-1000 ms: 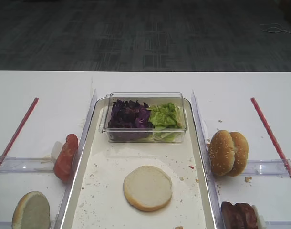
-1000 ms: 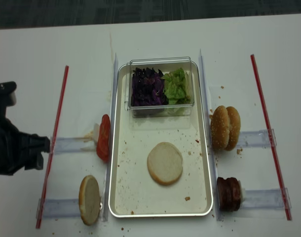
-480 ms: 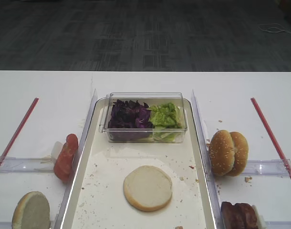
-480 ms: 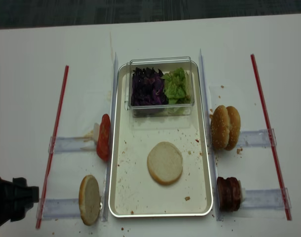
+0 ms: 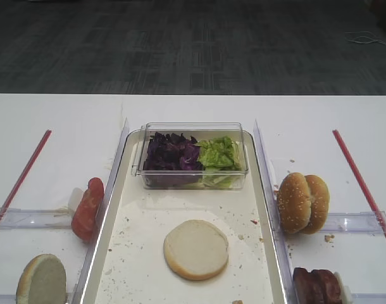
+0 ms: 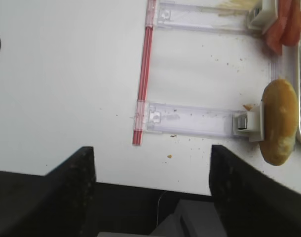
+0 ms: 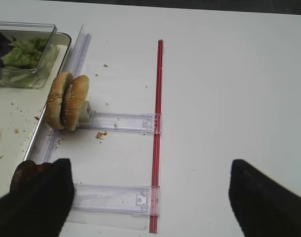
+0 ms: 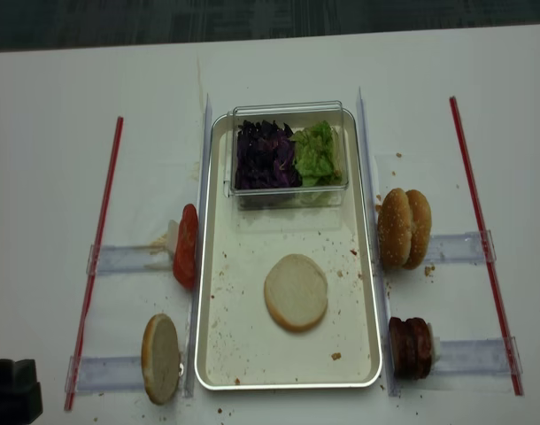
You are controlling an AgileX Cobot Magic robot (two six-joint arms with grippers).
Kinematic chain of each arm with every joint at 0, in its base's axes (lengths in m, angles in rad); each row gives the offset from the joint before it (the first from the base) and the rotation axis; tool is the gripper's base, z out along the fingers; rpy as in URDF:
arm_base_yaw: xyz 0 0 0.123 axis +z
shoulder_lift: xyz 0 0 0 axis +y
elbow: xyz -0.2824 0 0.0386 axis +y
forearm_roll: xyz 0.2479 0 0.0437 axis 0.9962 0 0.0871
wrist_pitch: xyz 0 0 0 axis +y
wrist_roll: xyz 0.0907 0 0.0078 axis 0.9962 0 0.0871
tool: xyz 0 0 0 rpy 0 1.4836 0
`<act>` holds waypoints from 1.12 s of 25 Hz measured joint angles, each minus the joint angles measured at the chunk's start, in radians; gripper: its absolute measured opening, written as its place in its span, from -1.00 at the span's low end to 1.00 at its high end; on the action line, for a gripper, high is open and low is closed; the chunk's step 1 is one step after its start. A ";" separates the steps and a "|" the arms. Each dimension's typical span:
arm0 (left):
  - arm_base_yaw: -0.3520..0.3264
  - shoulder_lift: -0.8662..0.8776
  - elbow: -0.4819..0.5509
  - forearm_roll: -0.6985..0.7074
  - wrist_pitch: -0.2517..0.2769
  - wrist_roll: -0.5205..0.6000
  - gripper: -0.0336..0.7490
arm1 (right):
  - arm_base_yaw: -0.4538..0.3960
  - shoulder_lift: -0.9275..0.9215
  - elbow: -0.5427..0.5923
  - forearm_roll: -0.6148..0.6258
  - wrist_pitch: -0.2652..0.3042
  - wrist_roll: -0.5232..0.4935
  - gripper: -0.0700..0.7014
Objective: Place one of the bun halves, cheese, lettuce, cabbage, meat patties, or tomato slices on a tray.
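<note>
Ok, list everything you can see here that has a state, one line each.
Tray: holds one bun half and the tub.
Bun half: lying flat on the tray.
Clear tub: lidless, holding cabbage and lettuce.
Second bun half: standing on edge, left holder.
Sesame buns: upright on edge.
Left hand: open, empty.
Right hand: open, empty.

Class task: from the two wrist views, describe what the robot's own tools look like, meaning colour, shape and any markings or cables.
In each wrist view two broad, blunt prongs rise from the bottom edge. Both the right tool and the left tool are matt black and plain, with no markings visible. A thin cable shows below the left tool. The arms themselves are out of sight.
</note>
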 joint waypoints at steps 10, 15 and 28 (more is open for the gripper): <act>0.000 -0.227 0.016 -0.002 0.016 0.054 0.31 | 0.000 0.000 0.000 0.000 0.000 0.003 0.90; 0.000 -0.321 0.036 -0.013 0.005 0.070 0.30 | 0.000 0.000 0.000 0.000 0.000 0.003 0.90; 0.000 -0.408 0.054 -0.044 -0.019 0.102 0.29 | 0.000 0.000 0.000 0.000 -0.002 0.003 0.90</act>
